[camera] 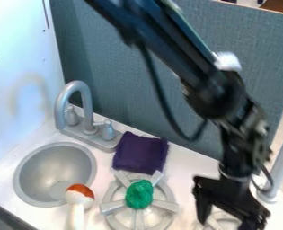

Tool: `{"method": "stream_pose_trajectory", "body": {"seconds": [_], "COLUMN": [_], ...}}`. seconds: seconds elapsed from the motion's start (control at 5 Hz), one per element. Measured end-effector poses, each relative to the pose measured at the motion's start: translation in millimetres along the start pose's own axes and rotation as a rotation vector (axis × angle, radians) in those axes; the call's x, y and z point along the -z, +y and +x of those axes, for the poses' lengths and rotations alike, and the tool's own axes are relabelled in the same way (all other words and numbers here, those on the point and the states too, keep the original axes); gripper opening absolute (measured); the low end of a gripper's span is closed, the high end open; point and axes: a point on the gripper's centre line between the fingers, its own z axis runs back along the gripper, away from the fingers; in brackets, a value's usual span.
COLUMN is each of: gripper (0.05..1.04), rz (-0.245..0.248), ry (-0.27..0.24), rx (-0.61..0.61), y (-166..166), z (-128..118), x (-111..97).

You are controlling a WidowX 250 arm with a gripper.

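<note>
Camera view, gripper [227, 218]: fingers wide apart, well right of the sink [23, 157], above the far-right burner [214, 221].
Burner [112, 208]: one more, nearer the sink, bearing one green lump [139, 194].
Purple cloth [140, 152]: one, right of the sink.
Orange-and-white toy [78, 197]: one, at the sink's near-right rim.
Faucet [62, 105]: one, behind the sink.

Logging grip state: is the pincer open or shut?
Open. The pincer has its fingers well apart, with part of a stove burner showing between them.
</note>
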Motion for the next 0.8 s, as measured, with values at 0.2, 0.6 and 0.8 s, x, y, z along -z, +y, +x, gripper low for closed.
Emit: {"method": "stream_pose_trajectory", "body": {"seconds": [0.2,0.6,0.8], "gripper": [1.003,1.003,1.003], "rz": [0.024,0.204,0.173], "ry": [-0.046,-0.06,-0.07], "rx": [-0.057,-0.18,-0.196], "y": [40.3,109.5,128.5], "z": [-18.7,-26.0,-20.3], "x": [-33.6,-45.1,-40.9]}}
